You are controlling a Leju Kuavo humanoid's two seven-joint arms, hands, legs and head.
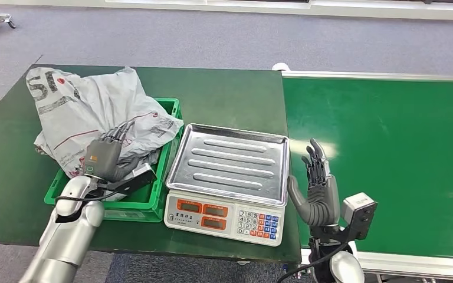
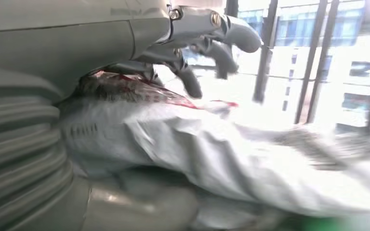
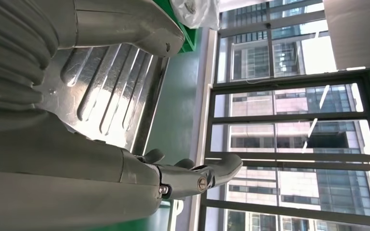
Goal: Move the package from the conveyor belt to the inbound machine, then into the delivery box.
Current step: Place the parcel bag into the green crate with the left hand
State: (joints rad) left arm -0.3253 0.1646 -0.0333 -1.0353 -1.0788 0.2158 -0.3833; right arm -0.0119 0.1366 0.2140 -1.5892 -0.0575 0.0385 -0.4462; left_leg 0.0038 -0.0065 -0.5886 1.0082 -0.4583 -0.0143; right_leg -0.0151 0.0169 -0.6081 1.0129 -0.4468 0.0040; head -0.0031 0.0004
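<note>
Package, a crumpled grey plastic mailer (image 1: 94, 112), lies over the green plastic crate (image 1: 153, 200); my left hand (image 1: 103, 158) is moving over it, fingers (image 2: 192, 79) spread; my right hand (image 1: 318, 188) is wide open beside the crate's neighbouring steel scale tray (image 1: 230, 162).

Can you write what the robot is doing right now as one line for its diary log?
stage: package over green box | left hand: moving over package | right hand: open, beside scale | scale tray: bare | belt: bare

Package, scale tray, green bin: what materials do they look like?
Package: thin grey plastic film, probably a poly mailer; it crumples and creases with a soft sheen.
Scale tray: bare metal, likely stainless; bright and reflective, with pressed ribs.
Green bin: rigid moulded plastic by the look; uniform colour, thick rim.
</note>
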